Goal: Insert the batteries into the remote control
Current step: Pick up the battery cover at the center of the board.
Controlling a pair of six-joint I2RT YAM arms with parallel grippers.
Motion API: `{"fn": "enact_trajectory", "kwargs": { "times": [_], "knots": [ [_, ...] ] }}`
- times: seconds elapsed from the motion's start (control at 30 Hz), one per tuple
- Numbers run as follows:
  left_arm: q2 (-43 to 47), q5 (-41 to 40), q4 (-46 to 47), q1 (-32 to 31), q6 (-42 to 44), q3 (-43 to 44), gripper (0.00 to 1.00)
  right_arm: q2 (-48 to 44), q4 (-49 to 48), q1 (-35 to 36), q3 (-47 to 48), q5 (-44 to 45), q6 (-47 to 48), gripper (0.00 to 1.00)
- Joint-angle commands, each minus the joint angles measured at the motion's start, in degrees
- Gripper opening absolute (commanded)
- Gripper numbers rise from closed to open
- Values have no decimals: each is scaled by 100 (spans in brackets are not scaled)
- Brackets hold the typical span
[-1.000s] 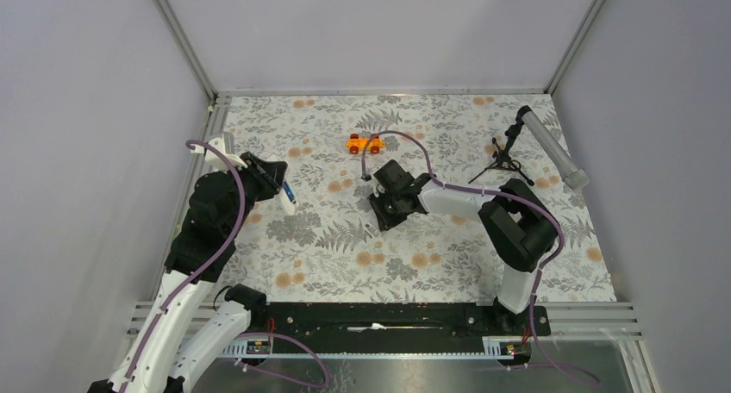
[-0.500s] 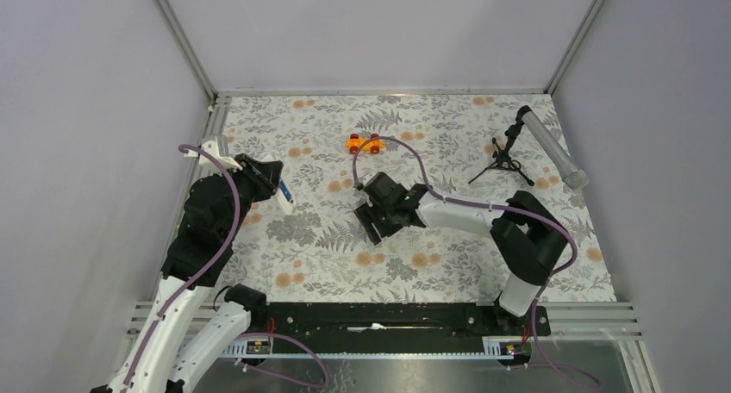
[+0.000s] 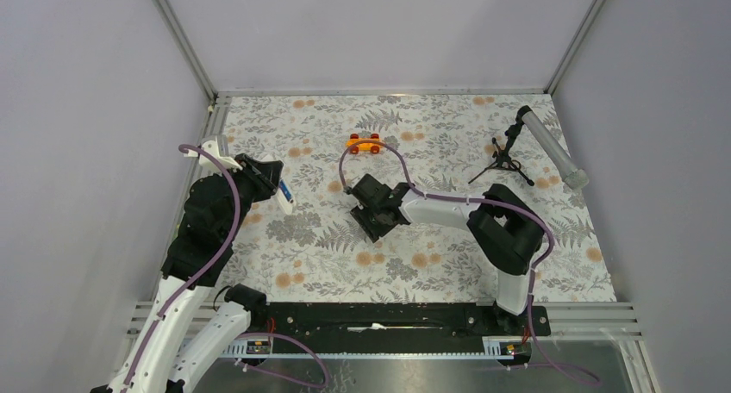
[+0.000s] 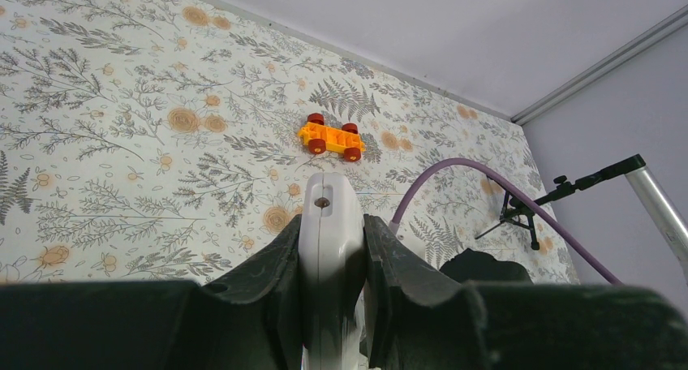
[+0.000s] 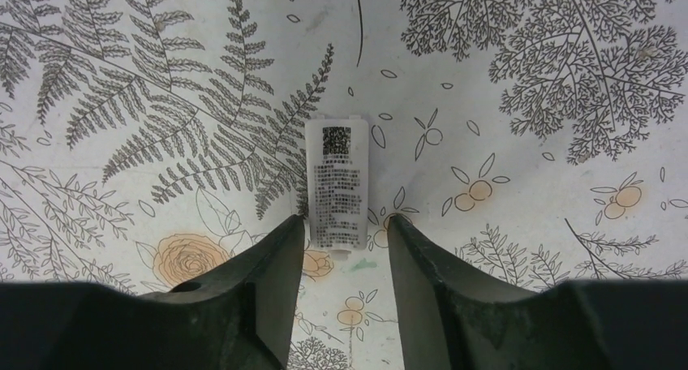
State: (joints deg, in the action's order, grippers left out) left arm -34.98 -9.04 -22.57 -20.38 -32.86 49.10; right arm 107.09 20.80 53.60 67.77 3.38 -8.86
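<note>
No words or numbers can be read anywhere. A small white plastic cover (image 5: pixel 337 185), lying on the floral surface (image 5: pixel 527 143) at the tips of the right claw (image 5: pixel 345 221), carries a dark square code above several lines of black print, all too tiny to make out.

The desk (image 3: pixel 431 268) is covered in a fern-and-flower print. An orange toy car (image 3: pixel 365 143) sits at the upper centre of the top view. A black tripod (image 3: pixel 504 162) carrying a grey tube (image 3: pixel 552 147) stands at the upper right. A small white labelled panel (image 5: pixel 337 185) lies flat mid-frame in the right wrist view.
</note>
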Motion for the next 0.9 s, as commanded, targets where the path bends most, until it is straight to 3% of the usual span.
{"fn": "enact_trajectory", "kwargs": {
  "times": [0.0, 0.1, 0.27, 0.43, 0.67, 0.77, 0.87],
  "knots": [
    [35, -89, 414, 25, 8, 3, 0, 180, 293, 99, 307, 139, 125, 43],
    [42, -98, 402, 25, 8, -19, 0, 207, 439, 110, 344, 181, 128, 30],
    [16, -47, 466, 25, -30, -73, 0, 130, 500, 124, 334, 396, 9, 22],
    [-192, 350, 651, 25, -170, -147, 0, -211, 498, 124, 248, 927, -346, 22],
    [-801, 1327, 1465, 26, -597, -522, 0, -1445, 504, -44, -171, 1090, -754, 26],
    [-1263, 1856, 2157, 9, -975, -776, 0, -2179, 499, -241, -376, 897, -797, 26],
    [-1894, 2570, 3490, -109, -1537, -1194, 0, -2805, 600, -439, -476, 586, -777, 26]
  ]
}}
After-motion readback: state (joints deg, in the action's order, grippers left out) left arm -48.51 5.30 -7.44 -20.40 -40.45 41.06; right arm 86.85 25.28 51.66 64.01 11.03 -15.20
